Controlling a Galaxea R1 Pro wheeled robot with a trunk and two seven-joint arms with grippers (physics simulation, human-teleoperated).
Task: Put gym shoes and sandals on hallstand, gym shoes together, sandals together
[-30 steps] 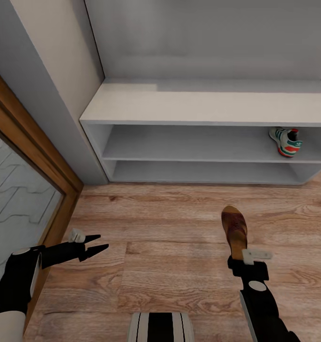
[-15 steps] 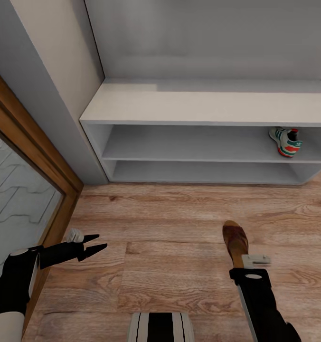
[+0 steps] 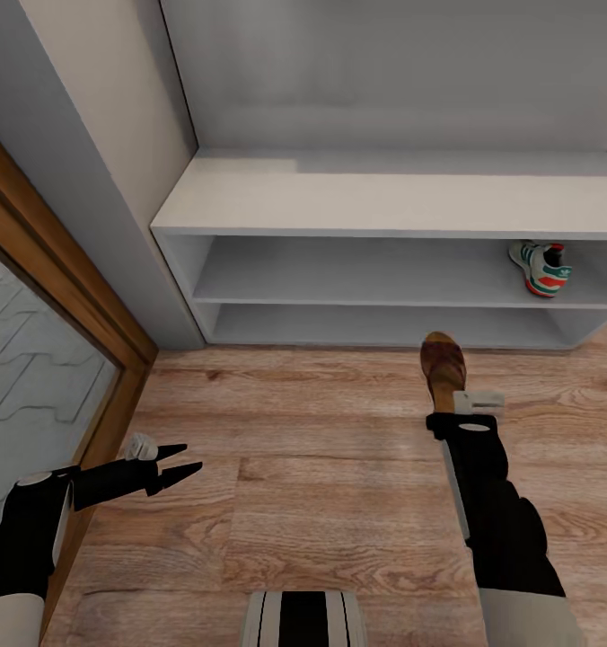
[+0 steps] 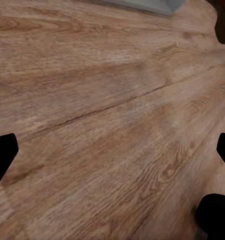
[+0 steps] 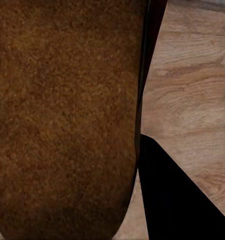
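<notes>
We are carrying a sandal (image 3: 443, 364) toward the rack (image 3: 375, 202). Right claw (image 3: 454, 406) is pinching the sandal by its heel end, toe pointing at the shelves; in the right wrist view the brown sole (image 5: 62, 115) is sitting tight against one dark finger (image 5: 177, 195).

Over the last second the right arm has been stretching forward: the sandal has gone from hanging over mid-floor to hanging just short of the lower shelf slot. The view itself is not shifting, so this is the arm moving, not the base.

Left claw (image 3: 180, 460) is staying put low over the floor (image 3: 321, 503), fingers spread and holding nothing.

One sneaker (image 3: 542, 268) is already lying on the middle shelf, far right end.

We are judging this as the delivery leg for the sandal. It is not on the rack yet. The shelf is bare left of the sneaker, and we are wanting to leave room beside the sneaker for its mate.
</notes>
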